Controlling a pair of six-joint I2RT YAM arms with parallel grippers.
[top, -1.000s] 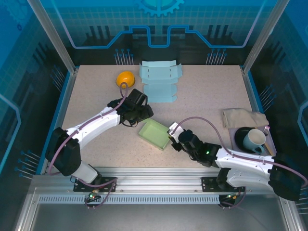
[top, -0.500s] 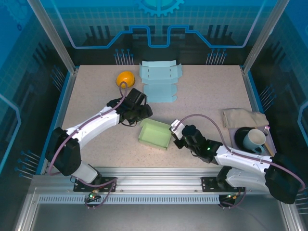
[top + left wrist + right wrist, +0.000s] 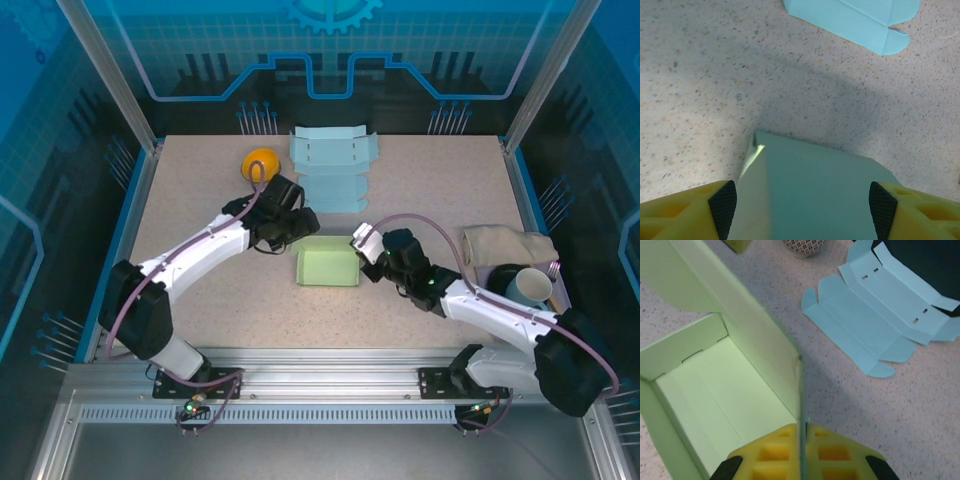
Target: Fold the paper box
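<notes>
Top external is showing the green box [image 3: 328, 268] mid-table, right gripper [image 3: 364, 252] pinching its far wall, left gripper [image 3: 303, 228] spreading wide at its far-left corner. Beyond, a blue blank [image 3: 333, 172] and orange object [image 3: 260, 162] are lying; cloth [image 3: 505, 243] and mug [image 3: 528, 290] are crowding the right edge; tabletop [image 3: 210, 310] is lying open nearer.

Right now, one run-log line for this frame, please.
left gripper open over green box corner | right gripper shut on green box wall | blue sheet flat, untouched

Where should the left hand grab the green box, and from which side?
Its left wall, from above: the green box sits open-topped with thin upright walls, so one finger goes inside, one outside. The right hand is shut on the far wall, and the open left hand hovers nearby.
</notes>
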